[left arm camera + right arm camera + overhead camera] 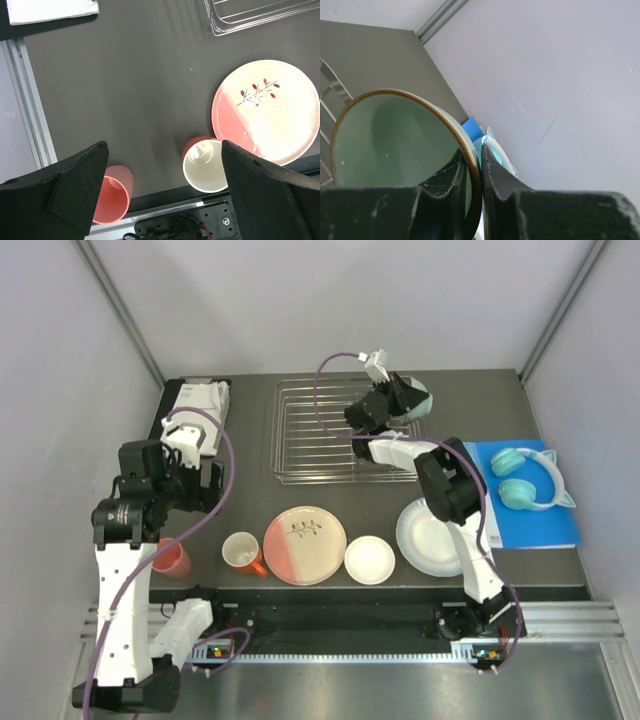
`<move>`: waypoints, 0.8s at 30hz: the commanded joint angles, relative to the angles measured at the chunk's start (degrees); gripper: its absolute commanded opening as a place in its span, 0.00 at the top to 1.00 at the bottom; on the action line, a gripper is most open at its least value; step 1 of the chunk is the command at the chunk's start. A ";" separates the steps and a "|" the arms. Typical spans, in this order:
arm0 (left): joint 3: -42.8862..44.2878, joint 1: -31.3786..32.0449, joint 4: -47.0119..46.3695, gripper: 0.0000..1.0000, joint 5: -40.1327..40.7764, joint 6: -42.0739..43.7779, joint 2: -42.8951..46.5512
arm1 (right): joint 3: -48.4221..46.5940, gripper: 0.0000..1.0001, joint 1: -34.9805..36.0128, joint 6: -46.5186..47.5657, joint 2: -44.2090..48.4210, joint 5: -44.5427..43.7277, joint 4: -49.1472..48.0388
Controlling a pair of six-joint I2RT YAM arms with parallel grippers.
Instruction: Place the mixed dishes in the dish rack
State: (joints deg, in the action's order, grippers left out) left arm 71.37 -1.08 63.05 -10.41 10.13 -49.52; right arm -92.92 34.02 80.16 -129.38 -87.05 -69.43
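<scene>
Right gripper (472, 167) pinches the bowl's (390, 140) rim at the rack's (305, 435) 3 o'clock edge, so lowering it inside and releasing seems next; left gripper (164, 147) hangs open.

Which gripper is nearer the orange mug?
Left. The left gripper hovers open near the orange mug; the right gripper is at the dish rack, gripping the mint green bowl.
</scene>
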 commanded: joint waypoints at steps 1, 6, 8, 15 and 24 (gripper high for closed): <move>-1.24 -0.15 -4.16 0.01 -0.13 0.59 -0.32 | -7.00 1.00 -0.71 0.09 0.10 -0.85 -5.72; -2.29 -0.15 -5.12 0.01 0.22 0.68 -1.37 | -11.40 1.00 -1.24 0.08 -4.29 -1.72 -5.02; -2.46 -0.15 -5.74 0.01 0.48 0.85 -1.63 | -12.80 1.00 -1.33 0.00 -6.04 -1.90 -4.67; -3.17 -0.06 -7.23 0.01 0.66 1.56 -3.48 | -16.14 0.98 -1.94 0.35 -10.71 -2.87 -4.05; -5.10 -0.15 -9.17 0.01 0.66 1.91 -4.45 | -18.52 0.97 -2.12 -0.44 -14.76 -3.48 -2.73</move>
State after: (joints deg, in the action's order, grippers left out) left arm 66.92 -1.08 57.25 -9.96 11.20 -53.78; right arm -106.34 32.53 80.36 -144.11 -87.33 -70.13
